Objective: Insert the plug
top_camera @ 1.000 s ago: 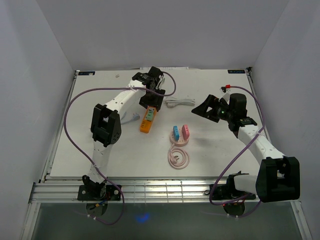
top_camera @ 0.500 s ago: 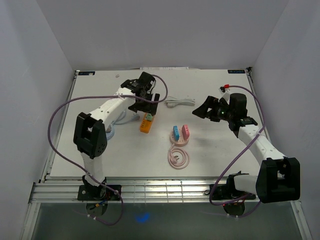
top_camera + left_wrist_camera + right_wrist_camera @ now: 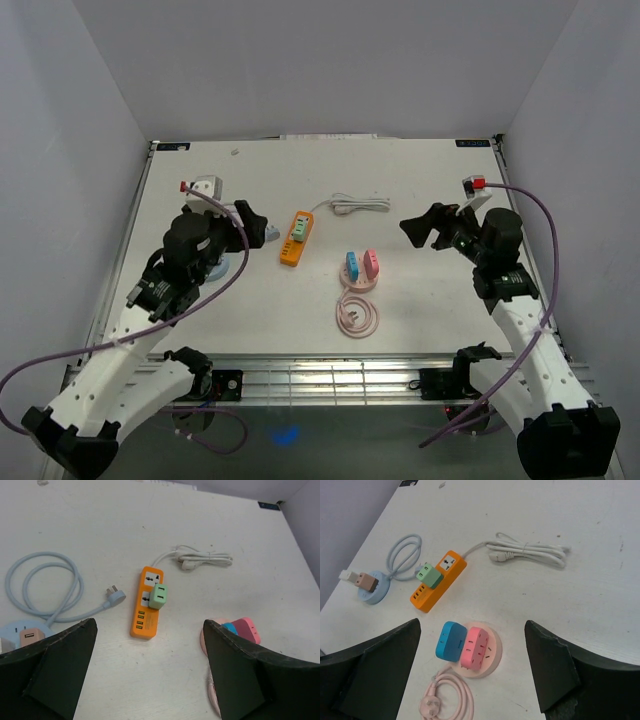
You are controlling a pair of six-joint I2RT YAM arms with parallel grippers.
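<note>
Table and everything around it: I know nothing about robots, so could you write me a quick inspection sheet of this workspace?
Surface: white table, a few faint marks.
Job's things: green plug sits in the orange power strip, apparently seated.
Clutter: pink round socket carrying a blue adapter and a pink adapter; blue round socket with a brown adapter.
Hands: left hand and right hand both open, empty, off the table.
Cables: white cord bundled; pink cord coiled; light-blue cord looped; purple cables hang from both arms.
Surroundings: plain white walls; metal rail at the near edge.
</note>
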